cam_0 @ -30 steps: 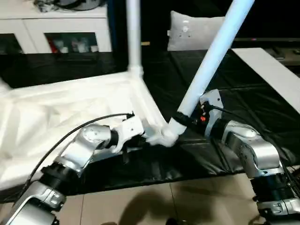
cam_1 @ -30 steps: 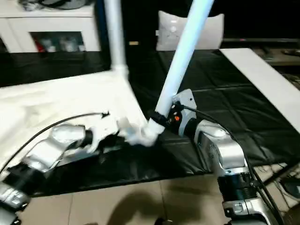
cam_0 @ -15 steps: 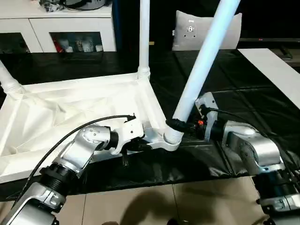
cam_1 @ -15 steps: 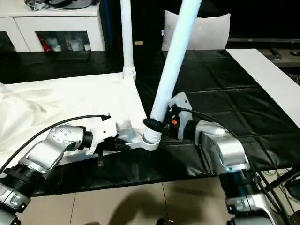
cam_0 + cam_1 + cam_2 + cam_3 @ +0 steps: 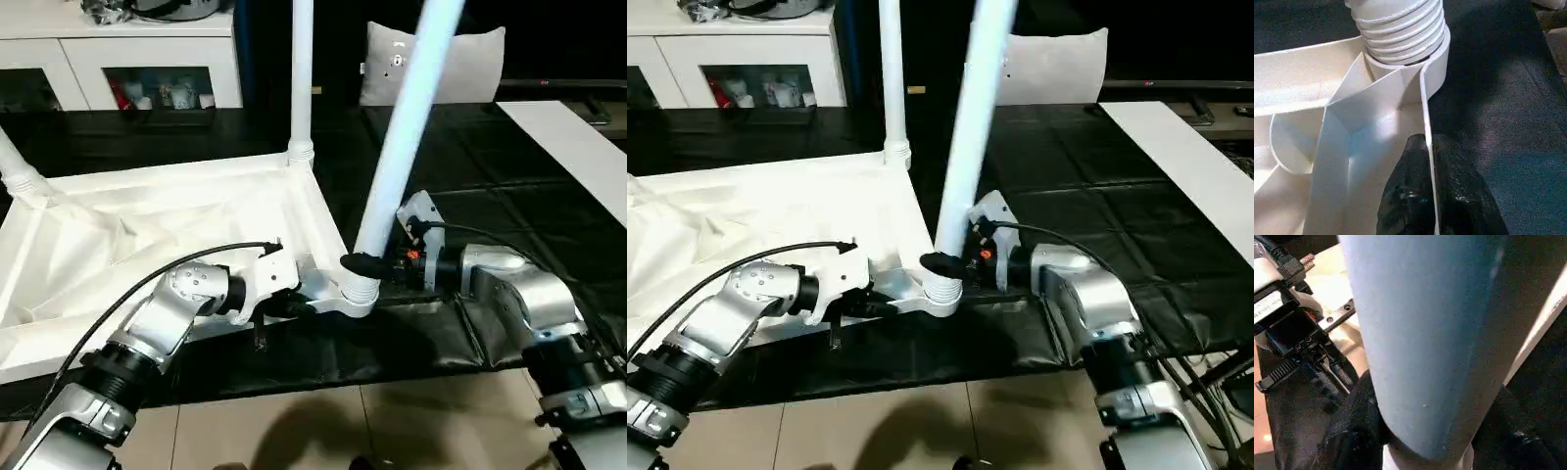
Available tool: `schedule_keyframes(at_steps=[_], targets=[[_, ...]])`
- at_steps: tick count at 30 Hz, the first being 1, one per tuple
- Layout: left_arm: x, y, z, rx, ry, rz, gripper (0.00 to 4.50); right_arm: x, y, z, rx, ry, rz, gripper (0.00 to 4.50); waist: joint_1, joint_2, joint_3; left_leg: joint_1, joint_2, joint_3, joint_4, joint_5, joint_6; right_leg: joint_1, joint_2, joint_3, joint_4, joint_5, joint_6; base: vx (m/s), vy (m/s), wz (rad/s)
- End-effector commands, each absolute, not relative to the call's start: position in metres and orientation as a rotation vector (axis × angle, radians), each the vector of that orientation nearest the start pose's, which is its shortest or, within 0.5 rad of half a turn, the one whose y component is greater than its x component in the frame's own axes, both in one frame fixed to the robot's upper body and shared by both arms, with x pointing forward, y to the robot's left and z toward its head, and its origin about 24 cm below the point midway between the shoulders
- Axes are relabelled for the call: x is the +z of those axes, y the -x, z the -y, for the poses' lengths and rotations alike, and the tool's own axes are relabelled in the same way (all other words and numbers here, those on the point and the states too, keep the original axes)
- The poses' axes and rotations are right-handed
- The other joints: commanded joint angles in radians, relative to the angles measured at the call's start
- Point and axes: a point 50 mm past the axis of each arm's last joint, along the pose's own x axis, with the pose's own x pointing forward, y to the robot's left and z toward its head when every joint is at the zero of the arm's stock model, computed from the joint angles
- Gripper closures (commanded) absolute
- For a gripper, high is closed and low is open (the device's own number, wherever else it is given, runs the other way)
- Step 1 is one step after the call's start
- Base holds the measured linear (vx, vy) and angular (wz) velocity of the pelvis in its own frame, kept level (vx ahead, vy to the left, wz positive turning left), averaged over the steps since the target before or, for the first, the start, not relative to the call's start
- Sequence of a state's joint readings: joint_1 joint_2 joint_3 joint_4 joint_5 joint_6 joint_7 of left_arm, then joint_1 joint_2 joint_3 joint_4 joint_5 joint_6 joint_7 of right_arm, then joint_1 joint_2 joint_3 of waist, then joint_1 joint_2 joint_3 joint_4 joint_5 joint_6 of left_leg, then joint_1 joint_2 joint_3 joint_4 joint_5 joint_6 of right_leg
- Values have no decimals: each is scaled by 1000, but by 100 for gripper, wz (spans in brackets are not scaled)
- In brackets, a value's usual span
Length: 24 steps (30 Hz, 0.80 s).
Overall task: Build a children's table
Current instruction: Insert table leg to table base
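**Leg held at corner socket, rim pinched**

Tabletop (image 5: 147, 245) lying upside down on the black-sheeted work table (image 5: 509, 157), ribbed underside facing up. Near corner socket (image 5: 359, 292) sitting between the two pincers, close to the work table's front edge.

Left gripper (image 5: 1429, 161) closed tight on the thin white rim of the tabletop, one black finger on each side of the wall, just short of the corner socket. Beyond its fingertips, the ribbed foot of a leg seated in the round socket, seen in the left wrist view.

Right gripper (image 5: 942, 262) closed around the base of the leg (image 5: 404, 127), black fingers (image 5: 1352, 426) wrapping the tube just above the socket. Leg rising from the grip and leaning a little away from upright, up out of the head views. Right wrist view looking along the pale tube, with the left gripper's body and cable off to one side.

Further from both pincers, a second leg (image 5: 301, 69) standing upright in the far corner socket. Off past the left gripper, at the tabletop's far left corner, a third leg base (image 5: 18, 174) slanting out of view.

Behind the work table, a white cabinet (image 5: 127, 59) and a pale cushion (image 5: 460, 59). Tiled floor (image 5: 323, 421) below the front edge.
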<state>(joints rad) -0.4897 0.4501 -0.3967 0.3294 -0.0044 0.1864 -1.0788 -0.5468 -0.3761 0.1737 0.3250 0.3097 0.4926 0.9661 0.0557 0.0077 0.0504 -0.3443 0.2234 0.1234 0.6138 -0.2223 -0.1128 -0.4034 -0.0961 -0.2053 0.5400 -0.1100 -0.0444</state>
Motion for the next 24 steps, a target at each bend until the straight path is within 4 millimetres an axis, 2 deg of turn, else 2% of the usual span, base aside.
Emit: schedule_keyframes(at_steps=[1,5,8,12,14,15,16,19,20,21,22,24], targets=[[55,-291,-118,-1370,-501,-382,450,77,-322,136,1055,30,-407,260,-2,-9,-68,-6,4,21,-72,-191,40,65,-64,49,-80,-541,10,0,0,0],[56,-292,-117,-1368,-494,-374,450,74,-327,140,1001,-23,-385,260,-10,-9,-65,-2,1,20,-70,-227,39,63,-63,40,-91,-584,30,0,0,0],[57,-294,-116,-1353,-470,-360,450,68,-329,148,938,-152,-368,261,-18,-8,-66,1,-1,19,-67,-245,40,62,-63,34,-97,-604,39,0,0,0],[57,-297,-117,-1324,-461,-347,450,54,-321,157,904,-238,-361,261,-21,-4,-65,3,2,19,-69,-258,42,61,-63,33,-100,-599,37,0,0,0],[57,-298,-117,-1314,-459,-342,450,51,-317,157,906,-241,-353,261,-21,-6,-64,4,0,19,-68,-264,42,61,-62,30,-101,-610,41,0,0,0],[57,-298,-117,-1314,-459,-342,450,51,-317,157,906,-241,-353,261,-22,-7,-63,4,-1,18,-68,-270,41,61,-62,28,-103,-622,47,0,0,0],[58,-299,-117,-1310,-458,-339,450,49,-314,157,908,-239,-350,261,-22,-3,-63,3,-2,18,-67,-273,40,62,-61,26,-104,-628,52,0,0,0],[59,-302,-115,-1296,-457,-329,450,41,-302,157,901,-158,-318,261,-21,-4,-61,8,-7,22,-65,-277,37,56,-62,25,-113,-646,66,0,0,0],[59,-302,-115,-1297,-459,-330,450,39,-300,158,895,-112,-324,261,-23,-4,-61,7,-3,18,-69,-290,40,62,-60,21,-112,-643,71,0,0,0],[59,-302,-115,-1298,-460,-330,450,37,-300,159,893,-78,-331,261,-27,0,-59,8,-1,17,-71,-311,41,62,-57,16,-116,-647,77,0,0,0],[59,-302,-115,-1301,-463,-331,450,35,-299,159,895,-29,-340,262,-34,10,-56,14,2,14,-71,-347,40,63,-54,7,-122,-660,83,0,0,0],[59,-302,-115,-1305,-469,-334,450,34,-298,160,901,14,-348,262,-43,11,-56,22,7,11,-73,-392,40,66,-54,2,-127,-660,89,0,0,0]])
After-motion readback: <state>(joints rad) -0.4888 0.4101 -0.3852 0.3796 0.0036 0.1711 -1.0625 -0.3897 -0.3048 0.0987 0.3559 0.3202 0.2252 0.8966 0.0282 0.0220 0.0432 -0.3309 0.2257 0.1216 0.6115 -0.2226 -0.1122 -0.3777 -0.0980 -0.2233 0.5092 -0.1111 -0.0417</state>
